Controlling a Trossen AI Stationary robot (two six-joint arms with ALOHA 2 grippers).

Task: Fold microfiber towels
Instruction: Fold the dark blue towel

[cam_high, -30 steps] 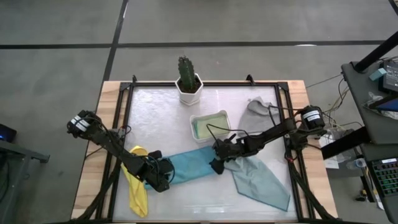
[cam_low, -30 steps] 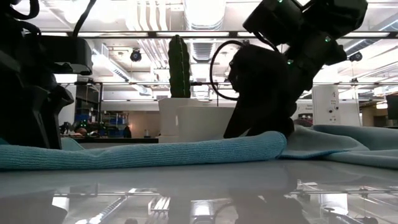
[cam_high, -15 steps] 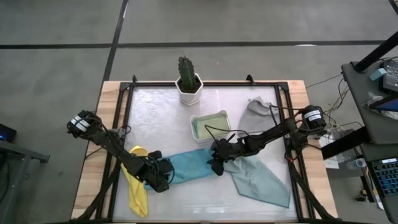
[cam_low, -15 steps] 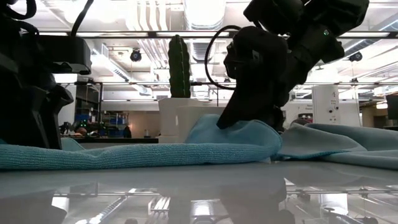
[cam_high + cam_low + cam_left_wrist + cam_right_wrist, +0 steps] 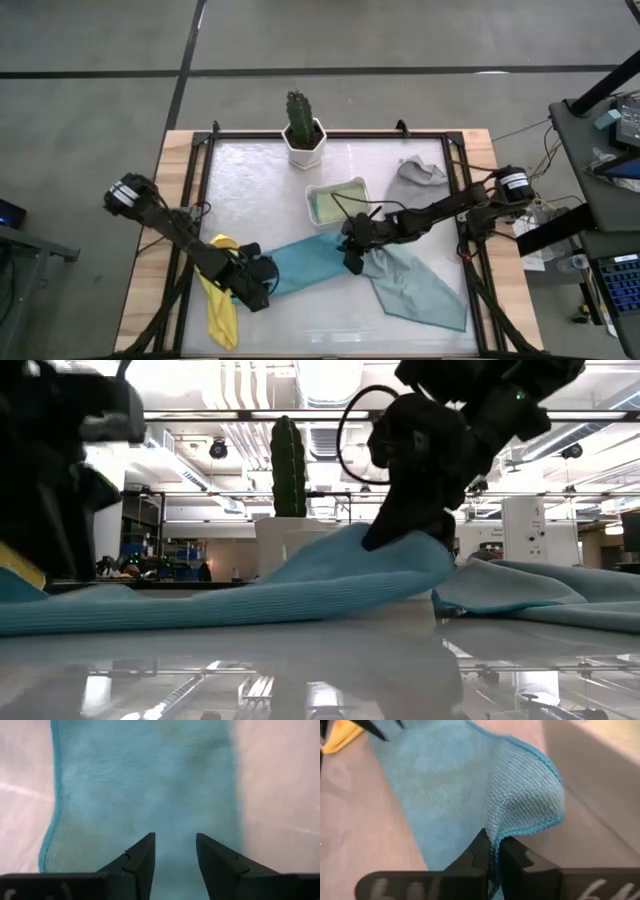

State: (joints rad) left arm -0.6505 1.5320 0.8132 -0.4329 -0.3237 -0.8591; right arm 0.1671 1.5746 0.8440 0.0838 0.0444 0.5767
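The right gripper [image 5: 350,258] is pinched tight on one end of the bright blue towel [image 5: 305,266], which lies stretched across the table between the two arms; the low view shows that end lifted off the surface. At the far end the left gripper [image 5: 262,291] is rising with its fingers [image 5: 141,860] partly apart over the cloth, so it does not hold that end. The pinch takes only a thin bunch of edge, so a quick pull could slip it free, or drag the whole towel as the left end is loose. The pale teal towel [image 5: 420,295] lies just beside the right gripper and could be snagged, and the white tray [image 5: 336,201] stands close behind it. The yellow towel [image 5: 220,300] crowds the left gripper. The bare table [image 5: 250,190] in front offers room to fold across.
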